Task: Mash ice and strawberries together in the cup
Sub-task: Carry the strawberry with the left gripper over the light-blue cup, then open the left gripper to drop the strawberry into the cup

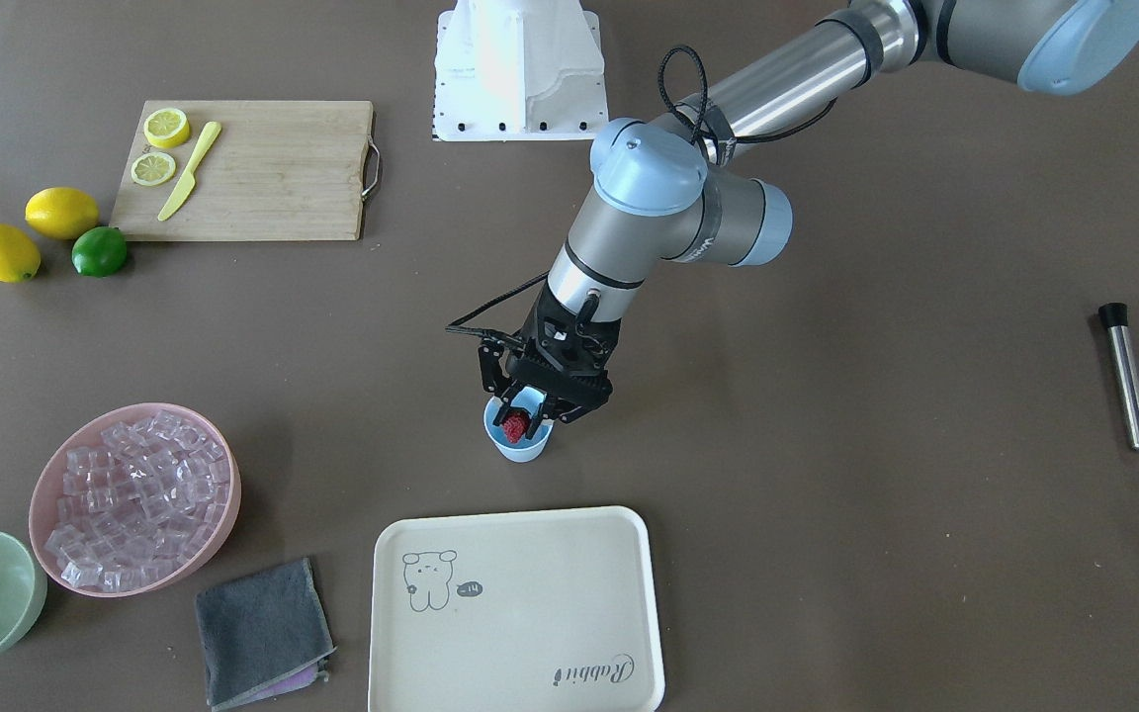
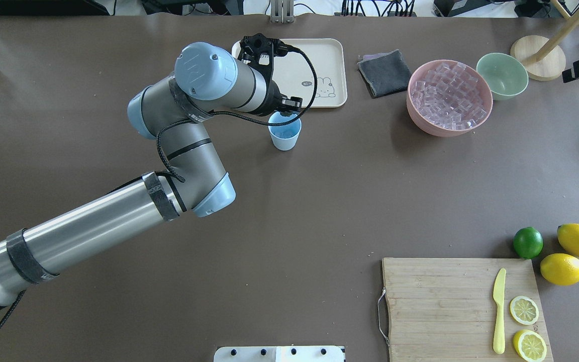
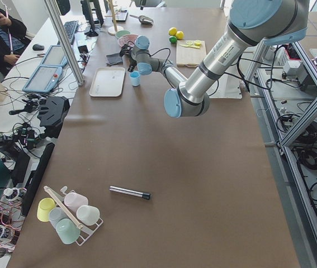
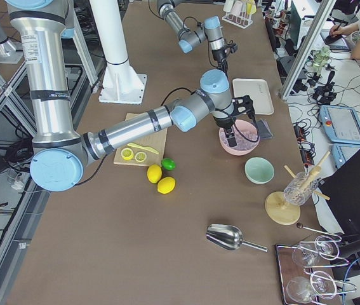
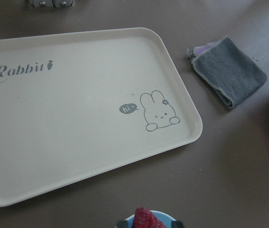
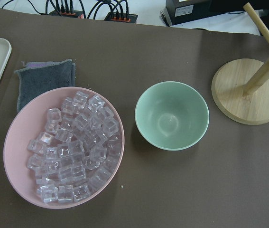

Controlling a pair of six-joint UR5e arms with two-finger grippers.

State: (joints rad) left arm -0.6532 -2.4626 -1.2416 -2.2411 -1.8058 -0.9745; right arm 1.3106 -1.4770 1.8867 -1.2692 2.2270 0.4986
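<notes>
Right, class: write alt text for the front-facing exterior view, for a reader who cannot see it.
The robot's left end effector holds a red strawberry at the mouth of a small light-blue cup at mid-table. A pink bowl of clear ice sits to the view's left, a cream tray nearer the camera.

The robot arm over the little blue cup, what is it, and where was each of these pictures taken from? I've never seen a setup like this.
It is one of two robot arms at a table, each ending in a two-finger gripper. Two pictures look down on the table, one from behind the robot and one facing it. Two look along it from the ends, and two come from wrist cameras. The left gripper pinches a strawberry at the mouth of the cup. The right gripper hangs over a pink bowl of ice; it is open. A tray and a cutting board also lie there.
</notes>
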